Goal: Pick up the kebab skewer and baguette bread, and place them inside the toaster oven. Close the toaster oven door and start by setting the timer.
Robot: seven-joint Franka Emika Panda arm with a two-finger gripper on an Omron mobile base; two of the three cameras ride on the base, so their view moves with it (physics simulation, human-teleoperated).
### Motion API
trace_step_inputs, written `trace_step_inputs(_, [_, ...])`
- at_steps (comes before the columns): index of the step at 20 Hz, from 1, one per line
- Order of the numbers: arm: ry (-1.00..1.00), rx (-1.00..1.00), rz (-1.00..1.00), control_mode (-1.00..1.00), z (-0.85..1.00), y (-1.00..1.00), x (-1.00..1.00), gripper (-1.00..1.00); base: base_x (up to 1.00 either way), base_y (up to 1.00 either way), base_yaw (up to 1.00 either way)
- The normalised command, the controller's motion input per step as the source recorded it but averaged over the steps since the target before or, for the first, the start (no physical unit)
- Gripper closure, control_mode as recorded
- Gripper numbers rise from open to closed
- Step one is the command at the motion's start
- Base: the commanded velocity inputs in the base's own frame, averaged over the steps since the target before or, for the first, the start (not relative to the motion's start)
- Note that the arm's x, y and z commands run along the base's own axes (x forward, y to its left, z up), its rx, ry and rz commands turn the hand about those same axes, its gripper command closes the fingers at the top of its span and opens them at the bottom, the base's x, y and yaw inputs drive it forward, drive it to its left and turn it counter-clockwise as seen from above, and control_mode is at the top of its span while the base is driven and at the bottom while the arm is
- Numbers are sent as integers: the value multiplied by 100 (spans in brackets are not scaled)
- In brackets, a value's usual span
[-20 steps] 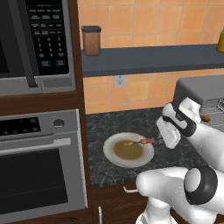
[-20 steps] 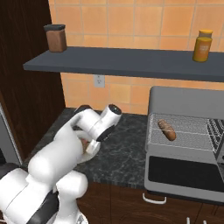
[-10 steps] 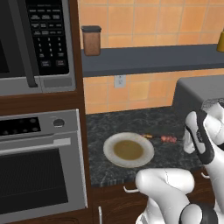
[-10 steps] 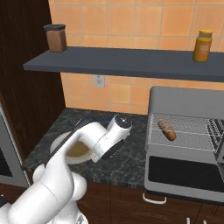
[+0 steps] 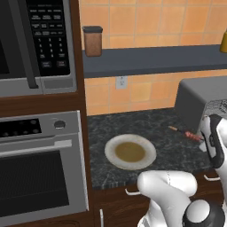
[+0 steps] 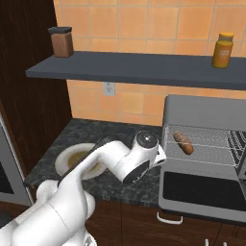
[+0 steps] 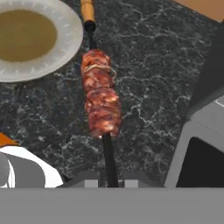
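My gripper (image 7: 108, 178) is shut on the kebab skewer (image 7: 101, 100), whose dark stick runs up from between the finger tips to a lump of reddish meat. From the left base camera the kebab skewer (image 5: 186, 133) pokes out leftward above the dark counter, just left of the hand and in front of the toaster oven (image 5: 199, 97). The toaster oven door (image 6: 206, 190) lies folded down and open. On the wire rack inside lies the baguette bread (image 6: 183, 142). The hand hovers just left of the toaster oven (image 6: 206, 113).
A white plate (image 5: 131, 152) with a brown middle sits on the dark stone counter, left of the hand. A built-in steel oven (image 5: 40, 173) and microwave (image 5: 35, 40) stand at far left. Jars rest on the shelf (image 6: 144, 69) above.
The arm has swung right, from over the plate to the front of the toaster oven, with the skewer still in its grip.
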Motion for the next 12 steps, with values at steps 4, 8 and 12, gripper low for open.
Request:
trace_step_inputs(4, [4, 1, -38, -100, 0, -95, -39, 100, 0, 0, 0])
trace_step_inputs(8, [2, 1, -37, -100, 0, -92, -49, 100, 0, 0, 0])
trace_step_inputs(12, [2, 0, -38, -100, 0, -82, -18, 100, 0, 0, 0])
